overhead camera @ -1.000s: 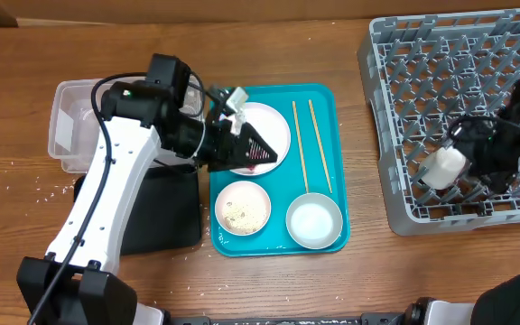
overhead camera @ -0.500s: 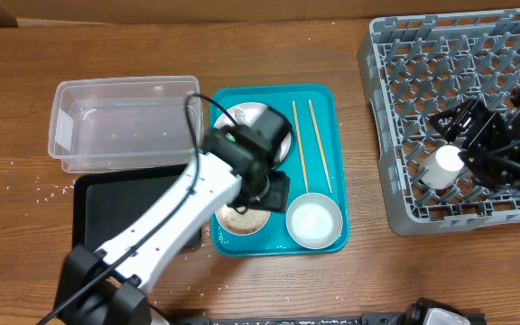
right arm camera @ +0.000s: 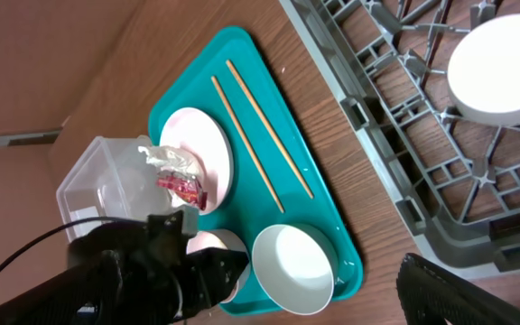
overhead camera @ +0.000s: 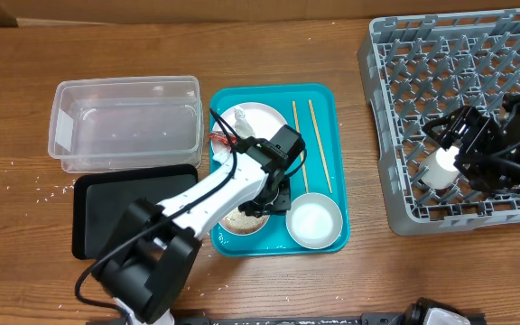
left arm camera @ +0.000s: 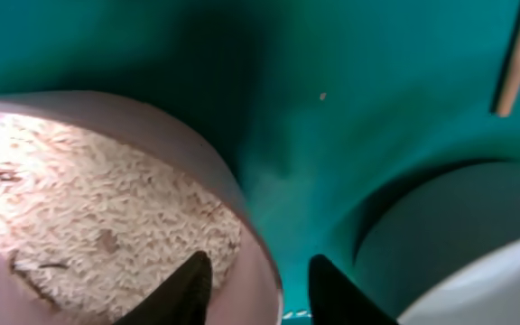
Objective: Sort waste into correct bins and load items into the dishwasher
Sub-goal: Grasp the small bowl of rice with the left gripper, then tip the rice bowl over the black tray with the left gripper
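Left gripper is open and straddles the rim of the small round white dish of rice grains on the teal plastic serving tray, one finger over the rice and one outside. Risk: the thin-rim pinch slips or tilts, spilling rice. The outer finger may also nudge the round white bowl just beside it. Right gripper: fully open.

Overhead, the left arm hides most of the smaller white dish
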Controlling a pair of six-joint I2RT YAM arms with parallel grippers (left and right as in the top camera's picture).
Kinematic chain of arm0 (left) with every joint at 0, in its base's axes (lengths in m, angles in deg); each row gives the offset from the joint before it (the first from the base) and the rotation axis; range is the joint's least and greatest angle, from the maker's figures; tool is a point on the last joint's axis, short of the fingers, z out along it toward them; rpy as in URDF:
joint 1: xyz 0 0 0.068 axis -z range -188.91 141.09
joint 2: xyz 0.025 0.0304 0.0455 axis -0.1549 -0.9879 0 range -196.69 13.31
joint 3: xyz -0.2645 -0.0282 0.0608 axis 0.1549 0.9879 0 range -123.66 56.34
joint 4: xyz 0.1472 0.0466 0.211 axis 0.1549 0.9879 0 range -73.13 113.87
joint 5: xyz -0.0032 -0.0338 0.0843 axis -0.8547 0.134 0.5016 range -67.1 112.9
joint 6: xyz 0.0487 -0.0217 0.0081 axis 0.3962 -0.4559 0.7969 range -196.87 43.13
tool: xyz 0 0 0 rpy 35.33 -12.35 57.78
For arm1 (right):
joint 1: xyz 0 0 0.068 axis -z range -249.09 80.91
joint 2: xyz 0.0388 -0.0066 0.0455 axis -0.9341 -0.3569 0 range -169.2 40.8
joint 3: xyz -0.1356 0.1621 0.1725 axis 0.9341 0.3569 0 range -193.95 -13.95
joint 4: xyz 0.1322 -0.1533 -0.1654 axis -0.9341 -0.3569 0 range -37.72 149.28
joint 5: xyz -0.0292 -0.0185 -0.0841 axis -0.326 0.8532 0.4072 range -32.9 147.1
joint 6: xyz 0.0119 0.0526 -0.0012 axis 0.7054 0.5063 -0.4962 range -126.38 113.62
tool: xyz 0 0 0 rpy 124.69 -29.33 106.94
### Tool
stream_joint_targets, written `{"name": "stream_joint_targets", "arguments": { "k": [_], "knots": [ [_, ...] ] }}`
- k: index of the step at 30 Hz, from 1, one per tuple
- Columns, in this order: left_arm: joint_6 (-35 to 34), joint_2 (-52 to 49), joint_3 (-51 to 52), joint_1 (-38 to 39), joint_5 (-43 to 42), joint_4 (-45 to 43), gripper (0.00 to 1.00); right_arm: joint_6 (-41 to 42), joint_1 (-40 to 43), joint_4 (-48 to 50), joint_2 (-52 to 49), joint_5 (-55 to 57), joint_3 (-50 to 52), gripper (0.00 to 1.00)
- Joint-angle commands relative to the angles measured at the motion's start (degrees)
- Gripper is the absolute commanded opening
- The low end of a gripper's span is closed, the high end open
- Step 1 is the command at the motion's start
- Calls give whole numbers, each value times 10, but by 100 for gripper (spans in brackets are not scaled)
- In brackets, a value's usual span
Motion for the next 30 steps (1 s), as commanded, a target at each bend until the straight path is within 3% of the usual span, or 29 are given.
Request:
{"name": "stream_joint_targets", "arguments": {
  "k": [1, 4, 12, 18, 24, 30],
  "knots": [
    [5, -11, 2, -3, -9, -2, 26, -7, -1, -1, 2, -7, -9, 100],
    [5, -11, 2, -3, 11, -2, 4, -18, -1, -3, 2, -7, -9, 100],
    [8, 16, -40, -20, -3, 75, 4, -19, -1, -11, 2, -7, -9, 100],
    [82, 113, -100, -78, -151, 113, 4, -22, -1, -11, 2, -7, -9, 100],
    [158, 191, -101, -207, -241, 169, 4, -22, -1, -11, 2, -7, -9, 100],
    [328, 193, -68, -369, -379, 248, 4, -22, -1, -9, 2, -7, -9, 100]
  ]
}}
